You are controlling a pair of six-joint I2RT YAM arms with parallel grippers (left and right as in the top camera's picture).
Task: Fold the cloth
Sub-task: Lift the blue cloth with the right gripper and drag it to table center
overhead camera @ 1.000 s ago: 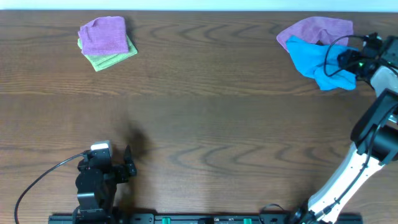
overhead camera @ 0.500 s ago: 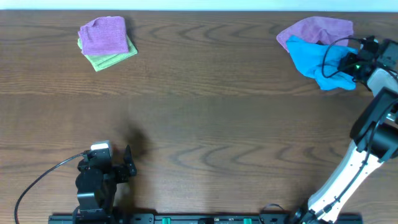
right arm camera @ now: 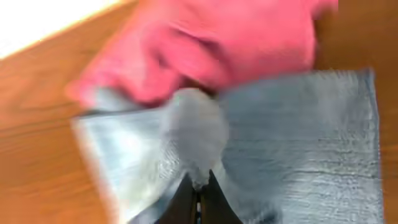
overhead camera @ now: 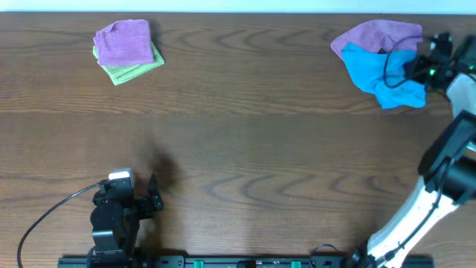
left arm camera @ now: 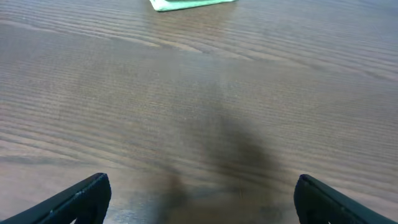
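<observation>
A crumpled blue cloth point(overhead camera: 383, 73) lies at the far right of the table, partly over a purple cloth point(overhead camera: 375, 34). My right gripper point(overhead camera: 416, 68) is at the blue cloth's right edge, shut on a pinched fold of it. In the right wrist view the jaws point(right arm camera: 199, 190) pinch the blue cloth point(right arm camera: 298, 143), which looks grey-blue there, with the purple cloth point(right arm camera: 224, 37) showing pink beyond it. My left gripper point(overhead camera: 152, 195) rests near the front left, open and empty; its fingers point(left arm camera: 199, 199) are wide apart over bare wood.
A folded purple cloth point(overhead camera: 125, 41) lies on a folded green cloth point(overhead camera: 134, 70) at the back left; the green cloth's edge shows in the left wrist view point(left arm camera: 186, 4). The wooden table point(overhead camera: 245, 149) spans the view. A cable runs from the left arm.
My right gripper has moved a little up and toward the back, pulling the blue cloth's edge with it. The left arm has not moved.
</observation>
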